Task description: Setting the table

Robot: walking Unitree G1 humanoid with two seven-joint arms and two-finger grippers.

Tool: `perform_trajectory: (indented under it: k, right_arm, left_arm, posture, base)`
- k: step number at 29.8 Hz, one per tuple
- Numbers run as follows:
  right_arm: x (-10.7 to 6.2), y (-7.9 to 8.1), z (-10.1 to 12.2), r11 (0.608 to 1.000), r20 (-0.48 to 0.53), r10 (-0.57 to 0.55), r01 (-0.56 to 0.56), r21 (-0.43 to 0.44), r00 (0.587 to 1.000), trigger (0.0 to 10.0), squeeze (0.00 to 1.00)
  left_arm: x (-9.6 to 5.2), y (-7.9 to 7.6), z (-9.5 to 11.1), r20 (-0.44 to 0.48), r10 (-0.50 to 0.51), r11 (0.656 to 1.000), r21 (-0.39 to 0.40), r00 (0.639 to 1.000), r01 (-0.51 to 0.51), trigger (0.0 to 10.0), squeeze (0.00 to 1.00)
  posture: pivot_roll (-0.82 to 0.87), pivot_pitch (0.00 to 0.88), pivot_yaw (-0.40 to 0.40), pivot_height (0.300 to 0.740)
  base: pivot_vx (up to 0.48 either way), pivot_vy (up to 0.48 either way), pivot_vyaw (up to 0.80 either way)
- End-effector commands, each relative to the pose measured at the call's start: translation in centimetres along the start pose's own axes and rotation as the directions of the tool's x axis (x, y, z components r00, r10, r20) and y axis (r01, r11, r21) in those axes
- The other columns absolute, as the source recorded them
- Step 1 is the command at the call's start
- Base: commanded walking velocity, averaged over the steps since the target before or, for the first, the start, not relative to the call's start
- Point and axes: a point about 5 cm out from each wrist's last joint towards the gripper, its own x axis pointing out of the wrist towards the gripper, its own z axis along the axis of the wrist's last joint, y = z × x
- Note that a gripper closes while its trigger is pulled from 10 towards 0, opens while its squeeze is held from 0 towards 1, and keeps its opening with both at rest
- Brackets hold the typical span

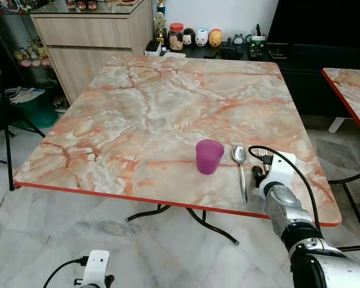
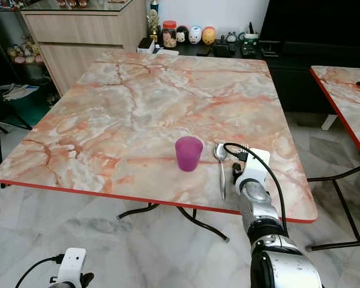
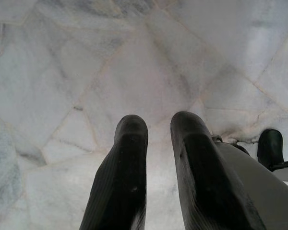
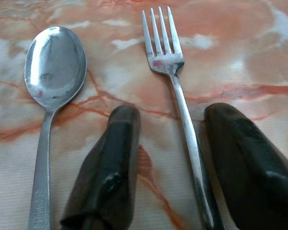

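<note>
fork (image 4: 180,100) between parted right pincer (image 4: 177,158) fingers

The spoon (image 4: 54,67) and fork (image 4: 169,62) are polished metal, mirror-bright. Under them the table (image 1: 168,108) has a smooth, marble-patterned top with a soft sheen, and the purple cup (image 1: 209,156) looks like matt, translucent plastic. The right end effector (image 4: 170,163) has dull black, rubbery fingers (image 4: 110,163).

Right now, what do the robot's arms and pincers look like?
The right arm is silver with dark joint rings, a white wrist block and a looping black cable. Each pincer has two long, rounded black fingers; the left pincer looks finely ribbed.
</note>
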Motion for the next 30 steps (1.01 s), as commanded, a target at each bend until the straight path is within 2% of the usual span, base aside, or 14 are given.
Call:
perform_trajectory:
  k: [1,16,30]
  right_arm:
    - [0.0,0.4,-0.3,1.000,-0.017,0.009,-0.009,0.002,1.000,0.0,0.00]
    - [-0.1,0.2,-0.6,1.000,-0.012,-0.009,0.008,-0.015,1.000,0.0,0.00]
    - [-0.4,-1.8,-0.9,0.989,0.028,-0.147,0.147,-0.018,0.989,0.0,0.00]
  left_arm:
    - [-0.1,0.0,-0.5,-0.014,-0.001,1.000,-0.004,1.000,0.001,10.0,0.00]
    - [-0.1,0.0,-0.5,-0.013,-0.004,1.000,0.000,1.000,0.004,10.0,0.00]
    - [-0.1,0.0,-0.4,-0.011,-0.004,1.000,-0.005,1.000,0.004,10.0,0.00]
  posture:
    - [0.01,0.000,0.007,0.740]
    - [0.01,0.000,0.006,0.740]
    - [0.01,0.000,0.004,0.740]
  base:
    - [0.000,0.000,0.00]
    - [0.000,0.000,0.00]
    - [0.000,0.000,0.00]
